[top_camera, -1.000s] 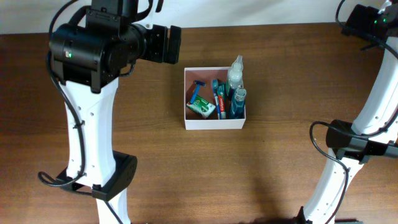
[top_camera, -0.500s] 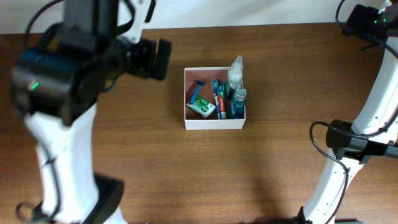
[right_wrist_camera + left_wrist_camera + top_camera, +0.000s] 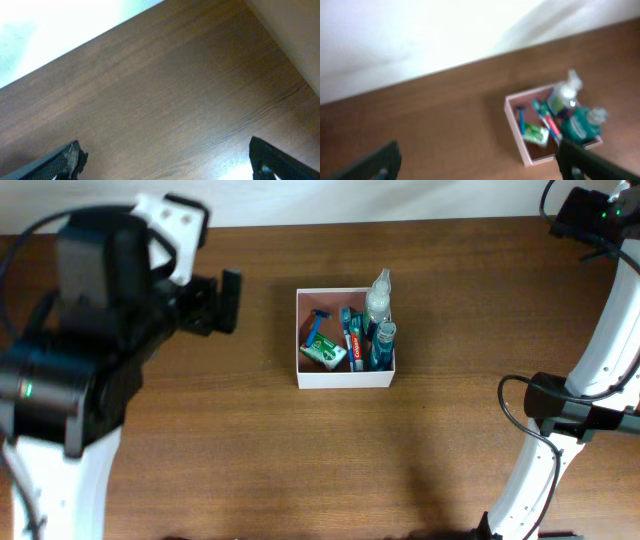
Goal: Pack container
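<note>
The container (image 3: pixel 345 377) is a square white-walled box with a reddish-brown inside, at the table's middle. It holds a clear spray bottle (image 3: pixel 378 295), a teal bottle (image 3: pixel 383 345), a toothpaste tube (image 3: pixel 354 340), a blue razor (image 3: pixel 315 328) and a green packet (image 3: pixel 323 353). It also shows in the left wrist view (image 3: pixel 516 125), blurred. My left gripper (image 3: pixel 222 302) is open and empty, raised left of the container; its fingers (image 3: pixel 480 162) frame bare table. My right gripper (image 3: pixel 165 160) is open and empty over bare wood at the far right back corner.
The brown wooden table (image 3: pixel 400 460) ends at a white wall along the back. The right arm's base and cables (image 3: pixel 560 415) stand at the right edge. The left arm's body (image 3: pixel 70 390) covers the table's left side.
The left arm has swung left and away from the container, its gripper moving from near the container's back left corner further left. The right arm and the container's contents have not moved.
</note>
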Controlling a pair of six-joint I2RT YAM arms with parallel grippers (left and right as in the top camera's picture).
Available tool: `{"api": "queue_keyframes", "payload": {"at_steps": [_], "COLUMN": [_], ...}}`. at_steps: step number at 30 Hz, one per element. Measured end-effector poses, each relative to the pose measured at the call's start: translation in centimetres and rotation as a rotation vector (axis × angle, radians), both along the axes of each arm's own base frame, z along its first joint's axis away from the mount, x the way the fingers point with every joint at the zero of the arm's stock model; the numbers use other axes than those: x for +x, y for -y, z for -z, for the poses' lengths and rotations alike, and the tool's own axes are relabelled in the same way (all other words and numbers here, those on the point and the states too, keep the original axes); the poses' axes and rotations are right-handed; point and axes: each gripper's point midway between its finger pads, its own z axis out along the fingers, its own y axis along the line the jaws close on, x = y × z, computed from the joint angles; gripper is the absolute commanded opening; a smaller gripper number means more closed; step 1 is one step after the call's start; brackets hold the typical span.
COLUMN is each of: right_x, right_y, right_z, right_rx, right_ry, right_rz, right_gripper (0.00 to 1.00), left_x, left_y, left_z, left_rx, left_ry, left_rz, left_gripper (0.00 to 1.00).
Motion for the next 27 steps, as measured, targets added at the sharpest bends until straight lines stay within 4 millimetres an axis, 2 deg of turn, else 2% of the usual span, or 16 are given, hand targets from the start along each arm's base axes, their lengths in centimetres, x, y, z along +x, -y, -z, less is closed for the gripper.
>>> {"api": "queue_keyframes", "payload": {"at_steps": [5, 7, 10, 18, 23, 27], "right_x": [0.0, 0.0, 0.0, 0.0, 0.0, 0.0], "right_y": [0.0, 0.0, 0.0, 0.0, 0.0, 0.0], "right_z": [0.0, 0.0, 0.0, 0.0, 0.0, 0.0], "right_rx": [0.0, 0.0, 0.0, 0.0, 0.0, 0.0], "right_ry": [0.0, 0.0, 0.001, 0.0, 0.0, 0.0], "right_rz": [0.0, 0.001, 0.0, 0.0, 0.0, 0.0], "right_gripper": [0.98, 0.98, 0.98, 0.98, 0.98, 0.98], "left_x": [-2.6, -3.5, -4.6, -8.2, -10.1, -10.8], "left_y": [-2.4, -3.0, -3.8, -5.2, -5.5, -5.6], "left_z": [2.0, 3.3, 6.4, 12.9, 15.8, 18.2], "left_rx": [-0.029, -0.038, -0.045, -0.062, -0.076, -0.08], "left_ry": [0.06, 0.086, 0.114, 0.242, 0.343, 0.375], "left_rz": [-0.045, -0.057, -0.076, -0.11, -0.113, -0.113], "left_gripper": [0.99, 0.99, 0.99, 0.99, 0.99, 0.99]}}
